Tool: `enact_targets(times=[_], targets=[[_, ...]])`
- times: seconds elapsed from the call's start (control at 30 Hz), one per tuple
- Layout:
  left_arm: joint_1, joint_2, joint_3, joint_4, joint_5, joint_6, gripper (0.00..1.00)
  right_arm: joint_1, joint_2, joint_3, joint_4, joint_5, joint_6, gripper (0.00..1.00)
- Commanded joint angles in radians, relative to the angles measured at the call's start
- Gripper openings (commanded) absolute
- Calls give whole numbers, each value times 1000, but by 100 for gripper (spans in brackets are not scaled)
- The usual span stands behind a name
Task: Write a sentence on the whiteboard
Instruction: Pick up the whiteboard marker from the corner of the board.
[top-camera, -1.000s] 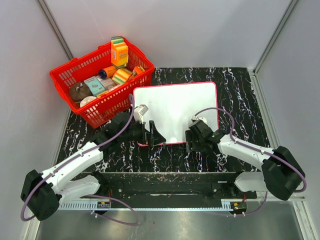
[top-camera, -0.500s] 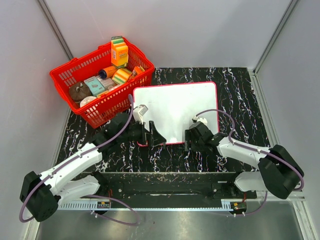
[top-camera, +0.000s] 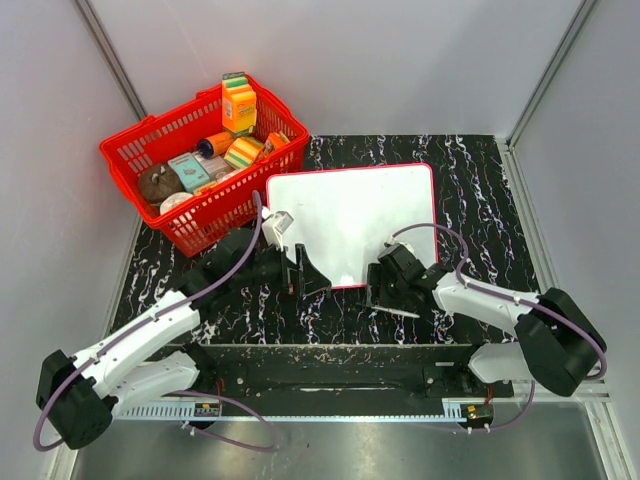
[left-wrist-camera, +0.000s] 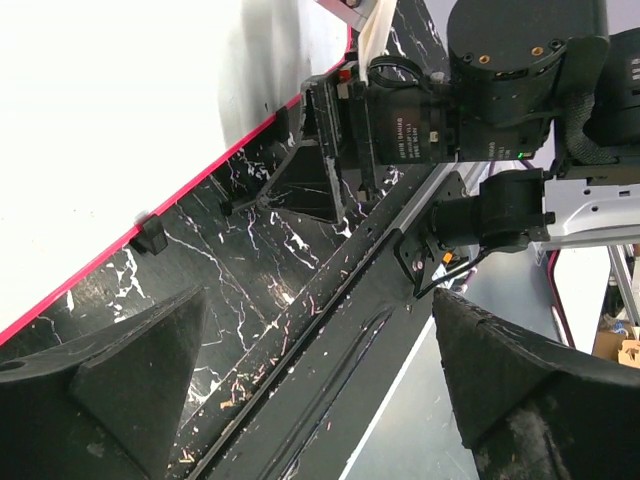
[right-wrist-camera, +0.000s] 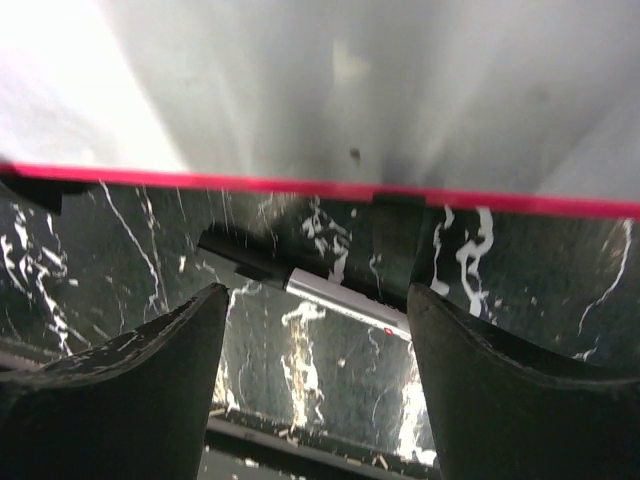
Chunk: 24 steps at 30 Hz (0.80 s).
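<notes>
You are at the very start of this task: nothing is written. The whiteboard (top-camera: 350, 215) lies flat on the table (top-camera: 480, 190), just beside the red basket (top-camera: 215, 215), and its white face looks blank in every view. The right wrist camera shows only one tiny dark speck on it, not a stroke.

What appears to be the marker (top-camera: 398, 312), a thin stick with a dark cap and a pale barrel, lies on the table just off the board's near edge. It is not in either gripper.

Your right gripper (top-camera: 380, 295) hangs low over it with its jaws parted and nothing between them. In its own wrist view the marker runs slantwise across the gap between the two fingers, so you seem lined up for a pick.

Your left gripper (top-camera: 308, 275) sits at the board's near left corner, spread fully wide and holding nothing.

By my reading, everything is left to do:
- Grasp the marker.
- Take off the cap, if that dark end is one; I cannot tell from here whether it is on.
- Bring the tip to the board.
- Write the whole sentence.

The left gripper looks well placed to steady the board or help with the cap.
</notes>
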Motion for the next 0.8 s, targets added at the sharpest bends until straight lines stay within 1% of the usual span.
enact_targets(times=[0.0,0.17,0.23,0.27,0.37,0.4,0.47,0.5,0.57,0.6,0.63,0.7,0.77], targets=[[-12,-11,-6,-2,-11,-11,99,5,-52,-28,-108,-98,70,79],[-58,18,-32,15,-15,-29,99,7,-47,-27,-120,-113,76,81],[-106,37,-43,44,-24,-41,96,7,-27,-13,-133,-102,67,81],[-123,61,-61,62,-26,-60,89,5,-23,-8,-140,-102,64,81],[-208,132,-101,165,-26,-113,76,7,-13,1,-148,-105,53,82],[-227,156,-110,199,-28,-127,66,7,-15,1,-151,-102,49,82],[-285,238,-124,294,-35,-164,55,5,-20,-1,-160,-102,46,82],[-301,268,-124,325,-41,-175,43,7,-21,1,-163,-104,46,82],[-339,374,-124,441,-38,-234,27,5,-26,-1,-171,-111,53,83],[-345,414,-120,492,-29,-251,22,7,-32,-5,-170,-122,67,83],[-350,489,-114,556,-26,-270,9,7,-33,-8,-170,-127,73,83],[-361,555,-91,585,-54,-305,0,7,-44,-16,-173,-127,87,83],[-365,623,-86,625,-87,-331,0,5,-58,-24,-185,-121,96,83]])
